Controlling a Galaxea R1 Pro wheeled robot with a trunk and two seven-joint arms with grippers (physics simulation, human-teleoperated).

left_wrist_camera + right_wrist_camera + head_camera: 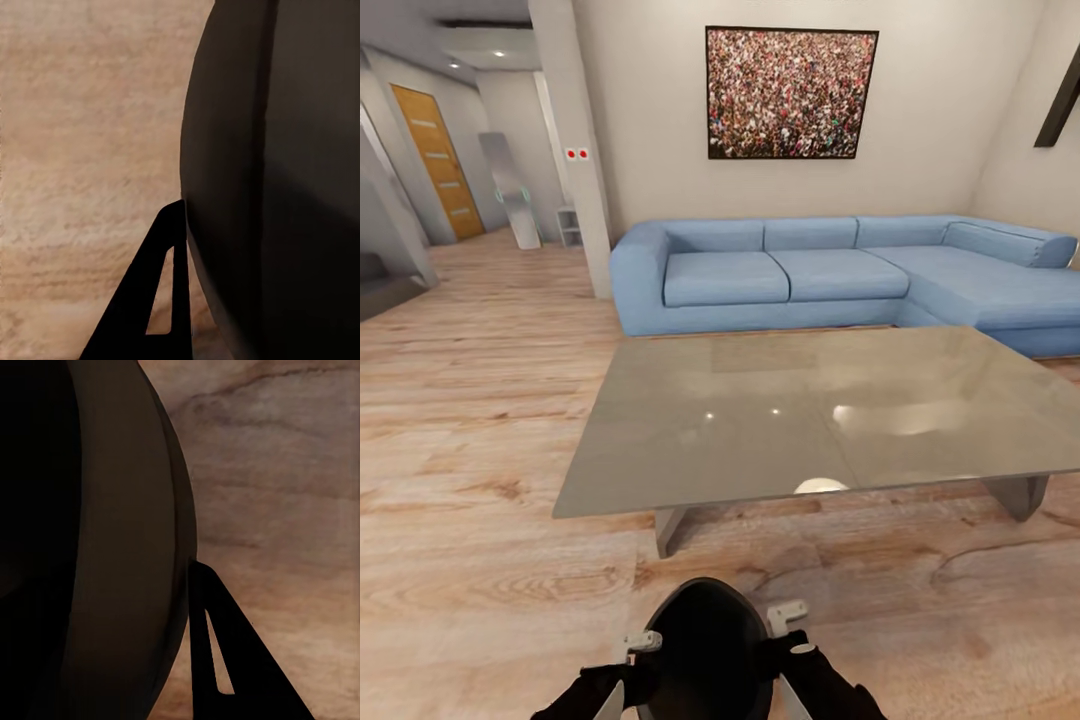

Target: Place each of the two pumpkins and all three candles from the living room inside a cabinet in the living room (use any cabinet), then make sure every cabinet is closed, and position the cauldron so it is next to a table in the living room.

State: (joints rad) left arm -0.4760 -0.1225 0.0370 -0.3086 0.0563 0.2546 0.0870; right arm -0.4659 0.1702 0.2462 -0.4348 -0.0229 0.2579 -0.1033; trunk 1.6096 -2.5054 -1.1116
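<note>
You are holding the cauldron (708, 650) low in front of your body, with one arm on each side of it. Both arms reach forward and bend in toward the black pot, like a hug.

Your left end effector (622, 672) is on the left side of the cauldron. In the left wrist view, one dark finger (154, 300) lies right along the round black wall of the cauldron (277, 187). You cannot see a second finger there, so you cannot tell if this end effector is apart or together.

Your right end effector (792, 660) is on the right side of the cauldron. In the right wrist view, one dark finger (225, 660) touches the curved side of the cauldron (120, 547). Again, you cannot tell how wide it is set.

The cauldron is above the wooden floor (480, 420), near the grey surface (810, 410) but not touching it. The cauldron is on the side of the surface closest to you, just in front of its near left leg (670, 530). You cannot tell if the pot rests on the floor or hangs a little above it.

Past the surface, on its far side, sits a blue sofa (830, 270). A big picture (792, 92) hangs on the wall above the sofa. Far off to the left of the surface there is an orange door (438, 160).
</note>
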